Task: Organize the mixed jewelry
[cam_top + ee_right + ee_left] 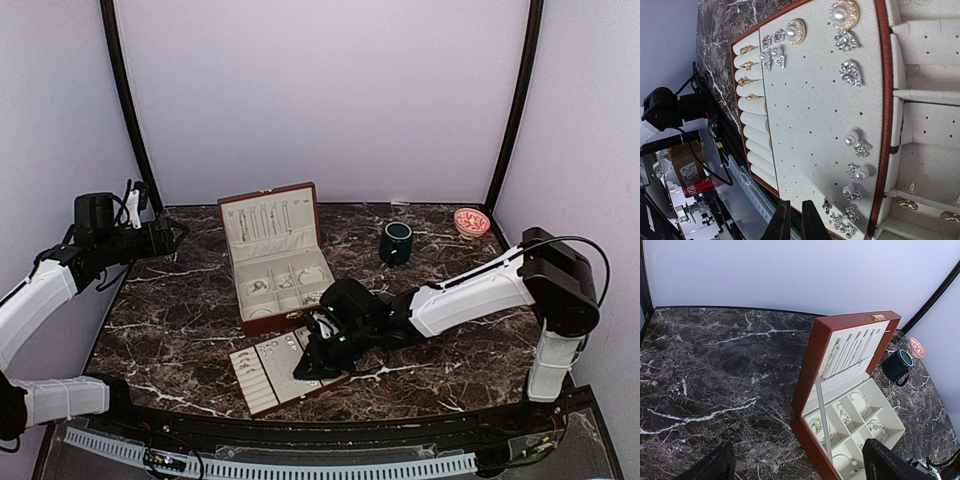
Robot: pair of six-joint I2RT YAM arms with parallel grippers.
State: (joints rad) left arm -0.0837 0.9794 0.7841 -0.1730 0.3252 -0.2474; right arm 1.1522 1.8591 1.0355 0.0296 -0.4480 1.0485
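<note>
The right gripper (794, 206) sits low in the centre of the overhead view, its two dark fingers (781, 220) drawn almost together with only a thin slit between them. I cannot tell whether some tiny piece is pinched there. The tips hang at the reddish-brown rim of a cream-lined tray (810, 125), near a cluster of small crystal studs (842, 220) at the bottom of the wrist view. Across the tray's pierced pad lie pearl and crystal earrings (852, 72), and gold rings (747, 65) are tucked into the padded rolls at the upper left of that frame. Just above the tray in the overhead view stands the open jewelry box (275, 255), its lid upright with thin chains (850, 350) hanging in it and more pieces in the compartments. Right of the box is a dark green mug (396, 243), and further right a small pink bowl (471, 221). The left gripper (178, 232) hovers at the upper left, well apart from the box, jaws spread wide and holding nothing.
</note>
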